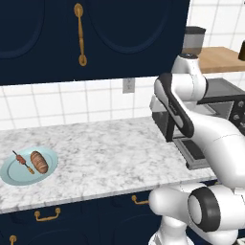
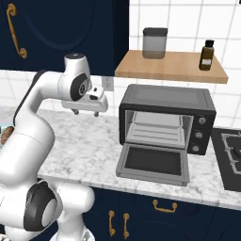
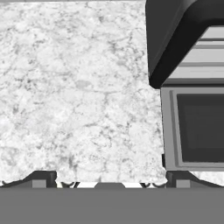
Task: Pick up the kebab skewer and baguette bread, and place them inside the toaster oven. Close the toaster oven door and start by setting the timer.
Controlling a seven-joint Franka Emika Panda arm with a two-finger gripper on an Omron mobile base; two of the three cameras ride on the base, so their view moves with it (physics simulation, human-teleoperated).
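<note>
The kebab skewer [image 1: 23, 161] and the baguette bread [image 1: 39, 161] lie side by side on a pale blue plate [image 1: 10, 176] at the counter's far left. The black toaster oven [image 2: 167, 117] stands at the right. Its toaster oven door [image 2: 153, 164] hangs open, folded down flat onto the counter, and the oven rack inside is bare. My gripper [image 2: 86, 113] points down above the marble counter, left of the oven and well right of the plate. It is open with nothing between its fingers. In the hand view the gripper [image 3: 109, 181] hovers over bare marble, with the oven [image 3: 175, 39] and its door [image 3: 197, 127] at the right.
A wooden shelf [image 2: 172, 66] above the oven carries a grey jar [image 2: 155, 42] and a brown bottle [image 2: 206, 55]. A black stovetop [image 2: 228, 157] lies right of the oven. Dark blue wall cabinets [image 1: 81, 33] hang over the counter's left half.
</note>
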